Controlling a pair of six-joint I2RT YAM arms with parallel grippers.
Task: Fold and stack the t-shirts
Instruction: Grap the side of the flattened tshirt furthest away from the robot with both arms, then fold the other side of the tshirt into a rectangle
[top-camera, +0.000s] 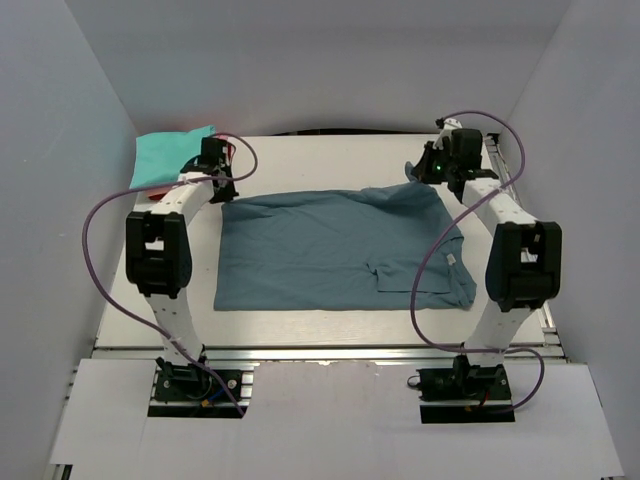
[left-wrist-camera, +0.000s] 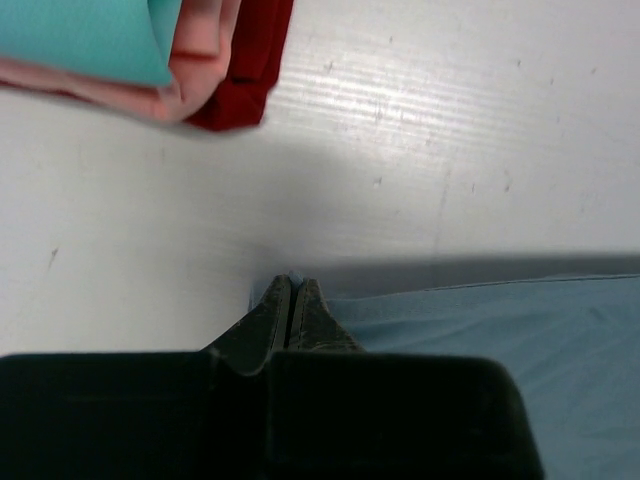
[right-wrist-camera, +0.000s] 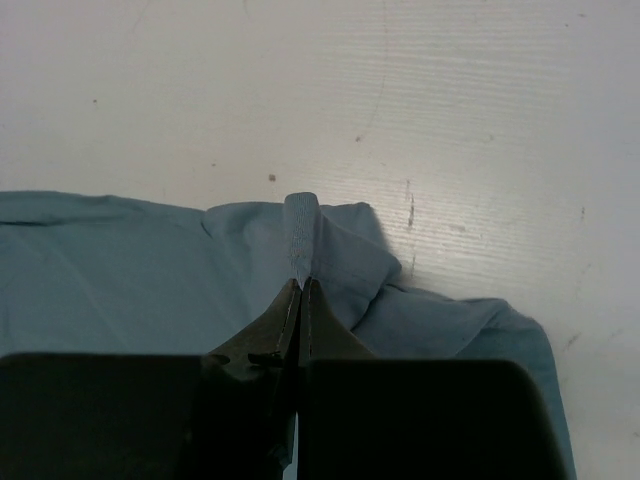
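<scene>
**On the white table: two closed grippers at the far edge of a spread t-shirt**

On the table (top-camera: 320, 160) the slate-blue t-shirt (top-camera: 340, 250) lies spread out between the two arms. Its small white neck tag (top-camera: 452, 258) shows near the right side. The left gripper (left-wrist-camera: 290, 290) has its jaws pressed together at the shirt's far left corner, fingertips low over the table. The cloth edge runs just beside them, and the wrist view does not settle whether any fabric is pinched. The right gripper (right-wrist-camera: 300, 285) is likewise closed, at the shirt's far right corner. Here a narrow ridge of blue cloth stands up from between its fingertips, so the fabric is gripped and bunches into folds to either side. The overhead view places the left gripper (top-camera: 220, 188) and the right gripper (top-camera: 440, 172) well apart, one at each far corner. Beyond the left gripper, in the table's far left corner, lies a folded stack: a teal t-shirt (left-wrist-camera: 90, 35) on top, a salmon-pink t-shirt (left-wrist-camera: 195, 70) beneath it and a red t-shirt (left-wrist-camera: 250, 70) lowest.
</scene>
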